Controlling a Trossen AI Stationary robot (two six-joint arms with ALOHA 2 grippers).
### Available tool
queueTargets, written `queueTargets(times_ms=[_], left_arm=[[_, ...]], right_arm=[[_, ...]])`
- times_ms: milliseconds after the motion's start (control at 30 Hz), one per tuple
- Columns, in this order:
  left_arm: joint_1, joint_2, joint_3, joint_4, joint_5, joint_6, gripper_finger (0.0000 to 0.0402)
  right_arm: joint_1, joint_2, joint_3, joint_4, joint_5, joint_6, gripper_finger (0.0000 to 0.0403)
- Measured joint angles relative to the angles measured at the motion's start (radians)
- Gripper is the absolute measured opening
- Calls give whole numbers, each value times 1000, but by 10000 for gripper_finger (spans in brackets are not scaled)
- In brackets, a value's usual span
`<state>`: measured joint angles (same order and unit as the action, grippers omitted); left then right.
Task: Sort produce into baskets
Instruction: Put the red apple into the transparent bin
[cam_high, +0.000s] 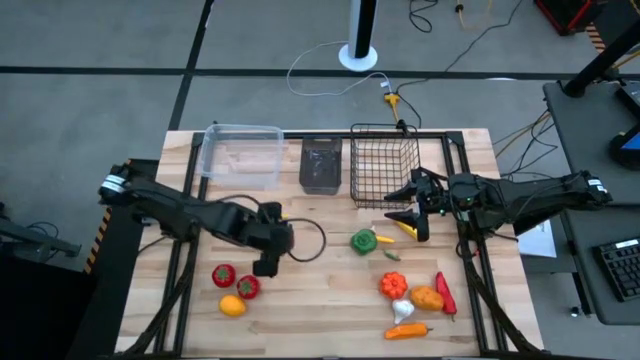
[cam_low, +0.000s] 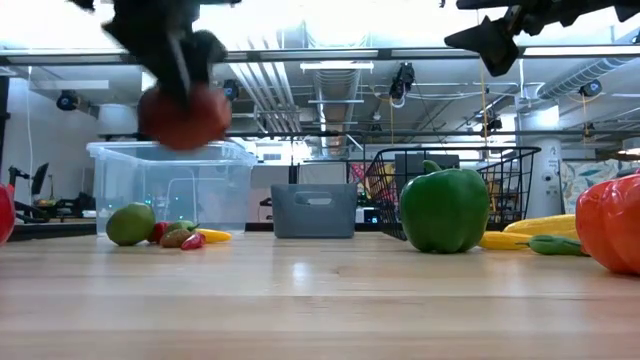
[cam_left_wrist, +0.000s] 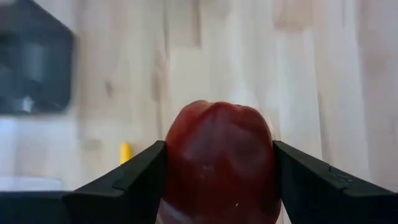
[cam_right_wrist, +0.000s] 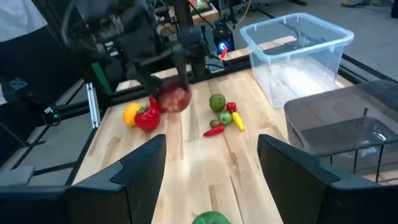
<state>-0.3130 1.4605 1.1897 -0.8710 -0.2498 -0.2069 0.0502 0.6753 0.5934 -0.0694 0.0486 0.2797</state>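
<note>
Item: dark red, round toy fruit (cam_left_wrist: 217, 165), clamped between the two dark fingers of your left end effector (cam_left_wrist: 219, 171), lifted clear of the pale wooden worktop (cam_high: 330, 300) at centre-left of the high view. In the low view it hangs at upper left, in front of the clear rounded plastic tub (cam_low: 170, 185).

Item: right end effector (cam_right_wrist: 211, 165), fingers spread and holding nothing, poised beside the front of the black wire-mesh basket (cam_high: 383, 163) at centre-right of the high view.

Item: small dark translucent rectangular bin (cam_high: 321, 164), between tub and basket along the upper edge of the worktop.

Hazards for you to weigh:
- The fruit is smooth and rounded; the fingers pinch only its sides, so a quick swing could let it slip and roll.
- A release before it is over the tub's rim would bounce it back onto the worktop.
- Red bell pepper (cam_high: 224, 274), red tomato (cam_high: 248, 286) and orange fruit (cam_high: 232, 306) lie just below the left arm; a low sweep could scatter them.
- The green bell pepper (cam_high: 364, 240) sits between both arms; simultaneous reaches there risk a collision.
</note>
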Motion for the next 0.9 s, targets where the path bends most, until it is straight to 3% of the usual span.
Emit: queueTargets(times_ms=[267,433,567,700,900], left_arm=[[11,-183,76,-83,-223,8,245],[91,-238,151,-183,-304,-4,245],[210,-235,225,-276,-330,-2,245],[357,-212,278,-369,-329,94,245],[582,-170,286,-405,-204,283,245]], right_arm=[[0,1,14,0,1,-2,246],[0,1,25,1,3,-2,245],[0,2,37,0,3,-2,247],[0,2,49,0,3,-2,244],[0,2,57,-1,3,9,242]])
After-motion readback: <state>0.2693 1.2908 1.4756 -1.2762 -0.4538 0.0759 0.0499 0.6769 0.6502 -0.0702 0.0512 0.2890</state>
